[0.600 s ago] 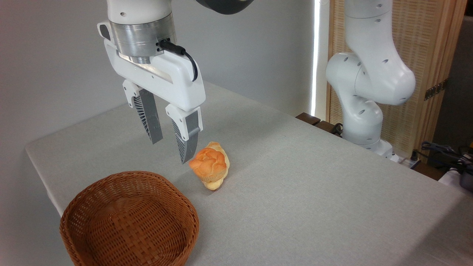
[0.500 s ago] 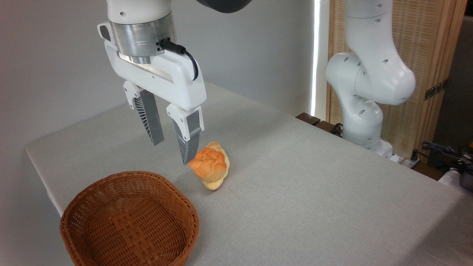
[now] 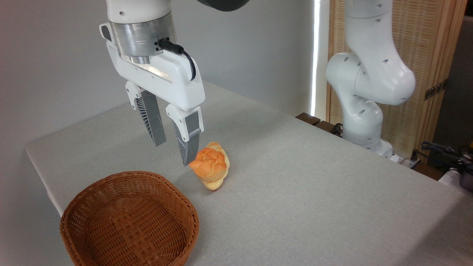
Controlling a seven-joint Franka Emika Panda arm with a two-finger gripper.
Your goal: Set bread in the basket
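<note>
My two-finger pincer (image 3: 172,153) is hanging over the grey cloth-covered table (image 3: 314,192), at ten o'clock from the small round orange-brown bun (image 3: 209,165). The round woven wicker basket (image 3: 129,221) is sitting at seven o'clock from that bun, near it.

Woven wicker basket (image 3: 129,218), matt cloth table (image 3: 314,192)

A small round orange-brown bun (image 3: 209,166) with a lumpy top lies on the grey cloth-covered table (image 3: 295,184), up and to the right of a round reddish-brown woven wicker basket (image 3: 129,220). The white two-finger gripper (image 3: 173,152) hangs spread, empty, just left of the bun.
</note>
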